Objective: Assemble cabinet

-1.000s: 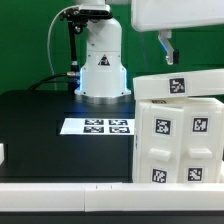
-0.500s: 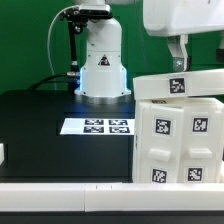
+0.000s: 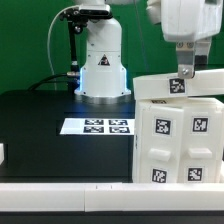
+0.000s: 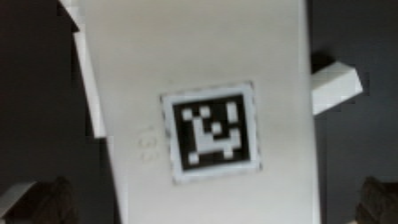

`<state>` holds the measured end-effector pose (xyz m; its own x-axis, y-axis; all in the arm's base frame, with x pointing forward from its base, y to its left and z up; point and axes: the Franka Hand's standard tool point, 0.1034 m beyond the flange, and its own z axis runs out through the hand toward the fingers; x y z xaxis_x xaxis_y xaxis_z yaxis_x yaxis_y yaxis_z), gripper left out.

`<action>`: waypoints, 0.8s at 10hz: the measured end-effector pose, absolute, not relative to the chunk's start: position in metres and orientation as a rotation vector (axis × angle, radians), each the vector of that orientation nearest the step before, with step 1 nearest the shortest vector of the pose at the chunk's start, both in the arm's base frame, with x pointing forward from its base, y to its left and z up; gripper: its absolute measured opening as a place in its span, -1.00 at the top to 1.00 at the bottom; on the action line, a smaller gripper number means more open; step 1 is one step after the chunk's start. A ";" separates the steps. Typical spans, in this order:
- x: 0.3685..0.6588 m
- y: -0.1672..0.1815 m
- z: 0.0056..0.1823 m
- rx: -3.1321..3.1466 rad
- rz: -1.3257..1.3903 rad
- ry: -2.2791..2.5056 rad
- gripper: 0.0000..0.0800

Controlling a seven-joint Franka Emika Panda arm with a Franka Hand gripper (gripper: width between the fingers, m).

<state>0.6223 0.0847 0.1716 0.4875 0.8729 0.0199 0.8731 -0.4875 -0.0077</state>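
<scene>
Cabinet (image 3: 178, 135), white plastic, tagged, boxy, upright on black surface (image 3: 50, 125); top panel's long axis crosswise; fingers open.

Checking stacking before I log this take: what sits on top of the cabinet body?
A tilted white panel with tags lies across the cabinet body. The tool hangs just above the panel. Whatever is under the panel is covered.
</scene>
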 end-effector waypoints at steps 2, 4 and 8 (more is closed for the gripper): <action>0.621 0.083 0.163 -2.718 -0.004 -1.538 -0.99; 0.621 0.082 0.162 -2.738 -0.002 -1.503 -0.93; 0.621 0.081 0.162 -2.821 0.000 -1.340 -0.39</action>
<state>0.6210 0.0806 0.1617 0.6318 0.7751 0.0078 0.7751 -0.6317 -0.0168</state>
